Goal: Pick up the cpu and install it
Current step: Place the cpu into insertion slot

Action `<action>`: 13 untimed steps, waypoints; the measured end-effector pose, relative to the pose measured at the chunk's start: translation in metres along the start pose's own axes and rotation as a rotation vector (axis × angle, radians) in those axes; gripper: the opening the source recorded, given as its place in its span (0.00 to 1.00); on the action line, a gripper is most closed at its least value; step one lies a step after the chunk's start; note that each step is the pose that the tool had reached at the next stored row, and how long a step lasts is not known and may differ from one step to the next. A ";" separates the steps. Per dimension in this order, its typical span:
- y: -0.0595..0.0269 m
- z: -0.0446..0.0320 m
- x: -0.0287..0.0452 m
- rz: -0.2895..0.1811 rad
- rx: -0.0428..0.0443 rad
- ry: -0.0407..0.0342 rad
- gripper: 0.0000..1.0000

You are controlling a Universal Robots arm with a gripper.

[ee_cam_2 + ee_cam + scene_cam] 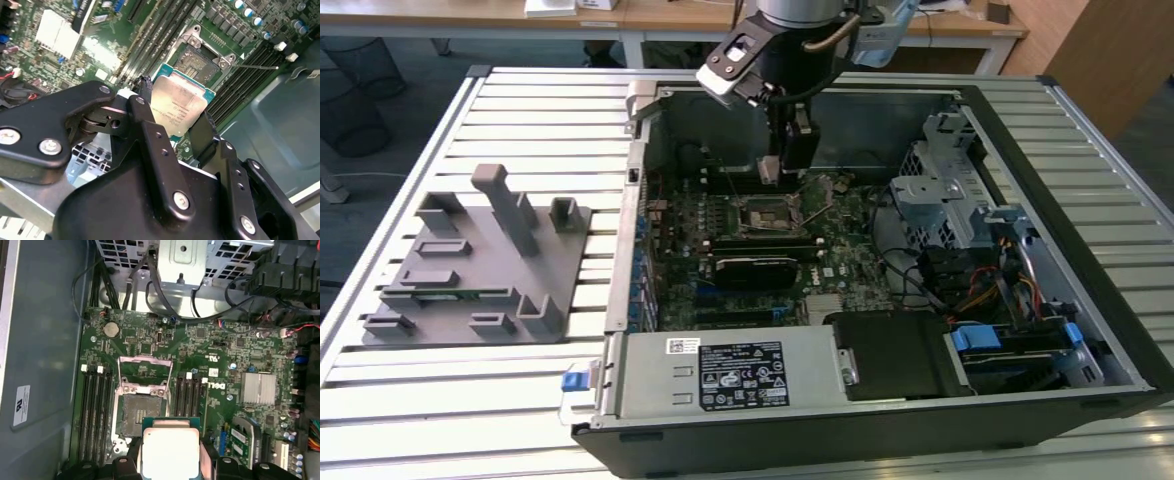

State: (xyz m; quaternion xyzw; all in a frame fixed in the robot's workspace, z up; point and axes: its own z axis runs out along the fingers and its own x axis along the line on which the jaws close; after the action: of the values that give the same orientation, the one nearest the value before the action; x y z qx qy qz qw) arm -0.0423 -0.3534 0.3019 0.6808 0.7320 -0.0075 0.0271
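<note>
The cpu, a flat square chip with a shiny silver top and green-teal rim, is pinched by its edges between my black fingers. My gripper hangs inside the open computer case, shut on the cpu. In the first wrist view the cpu hovers just beside the open motherboard socket, overlapping its edge. The socket has its metal load frame flipped up and its contact field bare. In the exterior view the socket lies a little below the gripper.
Memory slots flank the socket on both sides. A silver heatsink, cables and a drive cage crowd the board. The power supply fills the case front. A grey fixture block stands on the slatted table at the exterior view's left.
</note>
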 end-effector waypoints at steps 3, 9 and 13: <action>0.0001 0.0052 0.0035 0.010 0.0005 -0.0003 0.54; 0.0003 0.0154 0.0080 0.013 0.0007 -0.0002 0.54; 0.0001 0.0181 0.0082 0.017 0.0009 -0.0004 0.54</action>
State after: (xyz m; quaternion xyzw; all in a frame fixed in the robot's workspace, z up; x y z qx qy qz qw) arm -0.0422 -0.3461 0.2834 0.6868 0.7263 -0.0078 0.0270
